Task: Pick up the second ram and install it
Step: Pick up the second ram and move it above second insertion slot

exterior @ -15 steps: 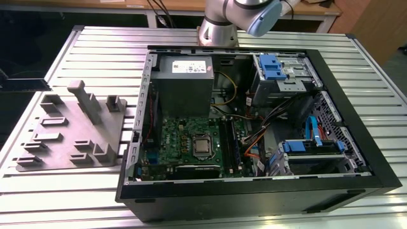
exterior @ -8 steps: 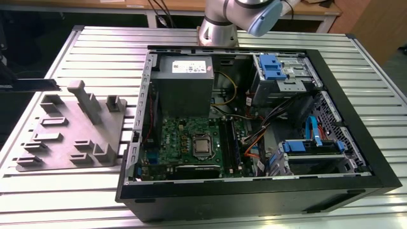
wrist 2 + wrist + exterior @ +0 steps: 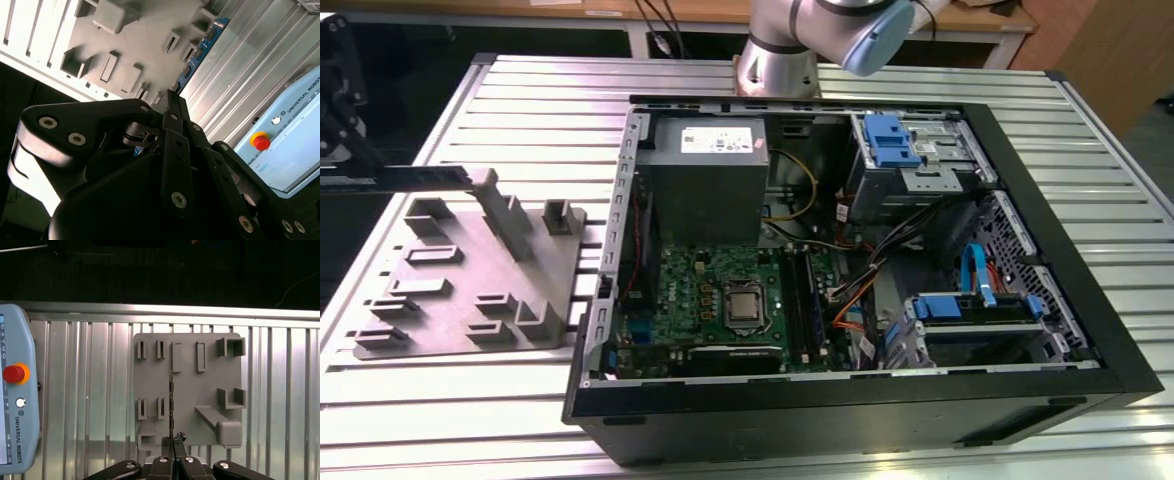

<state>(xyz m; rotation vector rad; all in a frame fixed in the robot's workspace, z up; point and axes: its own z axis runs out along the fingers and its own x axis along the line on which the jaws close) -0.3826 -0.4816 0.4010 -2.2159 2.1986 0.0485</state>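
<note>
One arm [image 3: 782,52] stands at the far end of a ribbed metal bench [image 3: 520,92]. In the exterior view, an open computer case [image 3: 1087,345] lies on its side on the bench, with the green motherboard [image 3: 700,285] facing up inside. A grey tray [image 3: 447,305] with upright pegs sits just beside the case, toward the exterior view's left. Above the tray's far edge, a long dark memory stick [image 3: 427,177] hangs level in the air, well apart from the case.

In the second wrist view, the black fingers [image 3: 175,135] are pressed together near the middle of the memory stick. Its blue-green edge runs out from them over the tray. A pale control pendant [image 3: 292,145] with a red button lies on the bench nearby.

In the first wrist view, the stick appears edge-on as a thin dark line. It rises from the closed fingers across the middle of the tray, clear of the pegs.

The grip looks to be near the middle alone, so both ends of the stick overhang. It could therefore tilt or slip between the fingers during travel. A tilted stick might catch the case wall or the loose cables inside. It might also meet its slot crooked, and pressing down then could bend the board or damage the slot.
</note>
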